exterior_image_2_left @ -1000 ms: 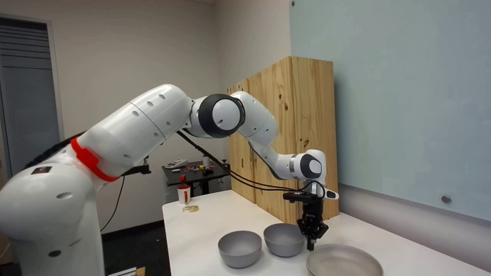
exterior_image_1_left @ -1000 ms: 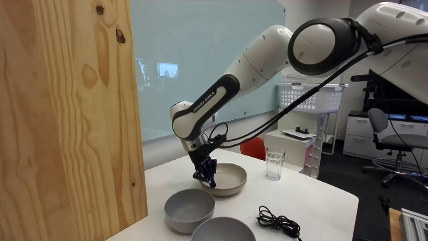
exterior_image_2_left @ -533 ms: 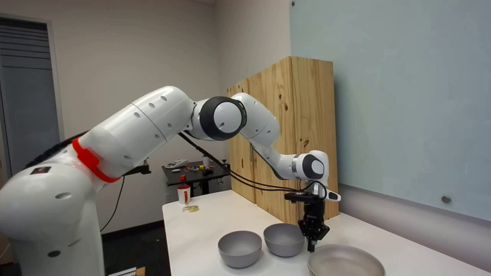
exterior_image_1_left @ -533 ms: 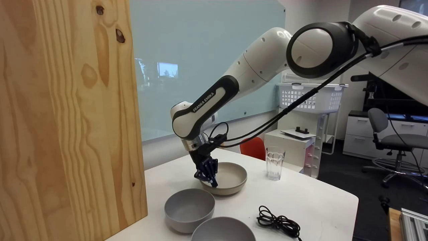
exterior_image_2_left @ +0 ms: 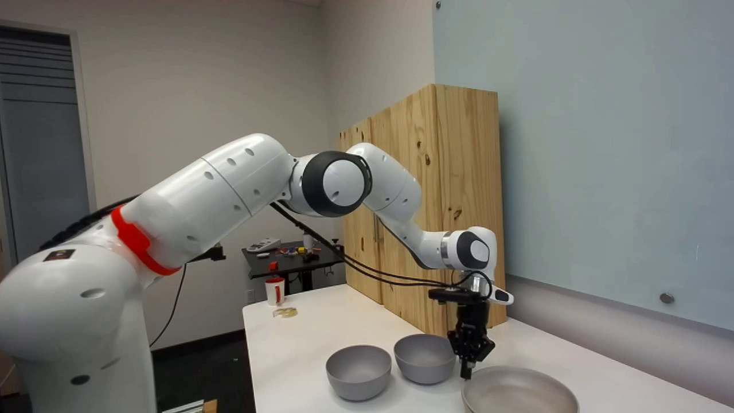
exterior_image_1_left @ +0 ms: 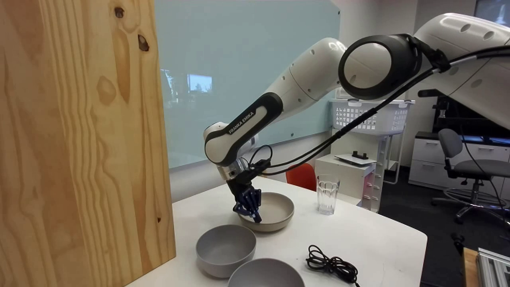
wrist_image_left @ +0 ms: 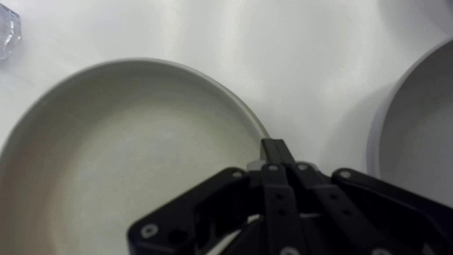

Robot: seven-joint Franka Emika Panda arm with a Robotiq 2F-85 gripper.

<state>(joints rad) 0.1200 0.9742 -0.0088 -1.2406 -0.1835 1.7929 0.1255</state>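
- Claw (wrist_image_left: 273,148) points down at the tabletop (exterior_image_1_left: 366,235), its fingers pressed together without a gap; nothing shows in its grip.
- Beige dish (wrist_image_left: 134,159): upright on the tabletop, between a grey bowl (exterior_image_1_left: 226,251) and the glass (exterior_image_1_left: 327,195), somewhat nearer the back edge. The claw's tips stand at its rim, on the side facing that bowl; whether they touch cannot be told.
- Step in hand, as a judgement: working at the dish's rim; fingers closed like this suit nudging better than grasping.
- Next move: a nudge would call for low, steady travel against the dish; a grasp would first need the fingers parted, one either side of the rim.
- In the way: the grey bowl narrows the room on the claw's side, and the glass, near the edge by the red chair (exterior_image_1_left: 303,176), limits sliding that way.
- Around: a second bowl (exterior_image_2_left: 358,376) just beside the first, a coiled cable (exterior_image_1_left: 332,265) toward the tabletop's rounded corner, a wooden cabinet (exterior_image_2_left: 464,189) along the back edge, and a mug (exterior_image_2_left: 275,291) well apart near another corner.
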